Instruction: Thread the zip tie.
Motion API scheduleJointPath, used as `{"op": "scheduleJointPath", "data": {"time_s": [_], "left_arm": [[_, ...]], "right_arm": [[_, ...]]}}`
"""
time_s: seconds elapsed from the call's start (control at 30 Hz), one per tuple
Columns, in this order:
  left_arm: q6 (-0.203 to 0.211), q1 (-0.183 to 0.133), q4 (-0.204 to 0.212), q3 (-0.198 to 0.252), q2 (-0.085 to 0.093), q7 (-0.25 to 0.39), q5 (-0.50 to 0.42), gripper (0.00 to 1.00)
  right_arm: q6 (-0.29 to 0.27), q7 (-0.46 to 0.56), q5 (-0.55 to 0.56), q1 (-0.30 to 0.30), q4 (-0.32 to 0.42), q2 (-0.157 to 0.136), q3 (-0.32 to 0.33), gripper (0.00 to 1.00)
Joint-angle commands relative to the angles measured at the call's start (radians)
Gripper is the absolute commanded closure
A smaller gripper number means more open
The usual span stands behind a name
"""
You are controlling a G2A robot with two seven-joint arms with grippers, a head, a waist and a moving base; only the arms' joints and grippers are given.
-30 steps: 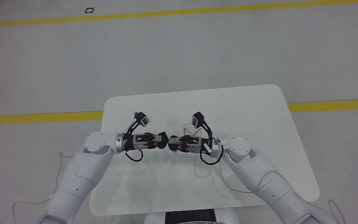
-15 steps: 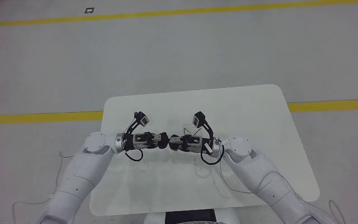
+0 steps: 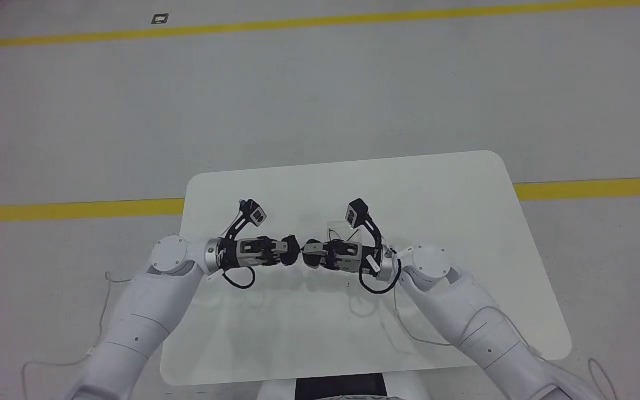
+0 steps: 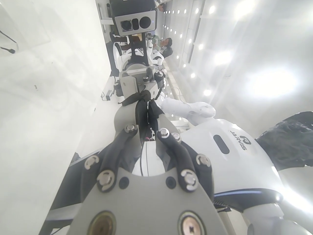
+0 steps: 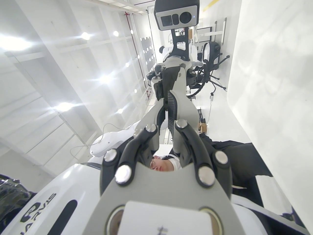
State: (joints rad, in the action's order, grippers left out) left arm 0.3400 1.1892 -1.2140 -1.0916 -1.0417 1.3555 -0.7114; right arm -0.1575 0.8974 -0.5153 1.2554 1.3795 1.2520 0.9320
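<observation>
Above the middle of the white table (image 3: 450,200), my left gripper (image 3: 291,250) and right gripper (image 3: 306,251) face each other tip to tip. In the left wrist view the left gripper (image 4: 147,105) is shut, and a thin dark strip, the zip tie (image 4: 141,155), runs back between its black fingers (image 4: 140,113). The right gripper's tip (image 4: 144,95) sits just beyond, almost touching. In the right wrist view the right gripper (image 5: 167,100) is also shut on a thin dark strip. Where the zip tie's ends meet is hidden between the fingertips.
A clear plastic box (image 3: 338,228) lies on the table just behind the right gripper, and the same box (image 4: 24,25) has a thin black tie inside. The table's rounded front edge is near the robot. A person sits low behind the right arm.
The two gripper tips have drawn very slightly apart. Otherwise nothing has visibly moved.
</observation>
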Motion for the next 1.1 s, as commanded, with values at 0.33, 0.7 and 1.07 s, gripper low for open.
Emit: {"op": "scheduleJointPath", "data": {"time_s": [0.33,0.7,1.07], "left_arm": [[0.000,-0.003,0.004,0.003,0.000,0.000,-0.001,0.86],[0.000,-0.001,-0.002,0.004,0.000,0.006,0.000,0.86],[0.000,0.002,-0.008,-0.004,-0.001,0.009,-0.003,0.89]], "right_arm": [[0.001,0.003,-0.001,-0.002,-0.003,0.001,-0.001,1.00],[-0.001,-0.010,-0.004,0.001,-0.001,0.002,0.002,1.00],[0.001,-0.032,-0.007,0.005,-0.003,0.003,0.010,1.00]]}}
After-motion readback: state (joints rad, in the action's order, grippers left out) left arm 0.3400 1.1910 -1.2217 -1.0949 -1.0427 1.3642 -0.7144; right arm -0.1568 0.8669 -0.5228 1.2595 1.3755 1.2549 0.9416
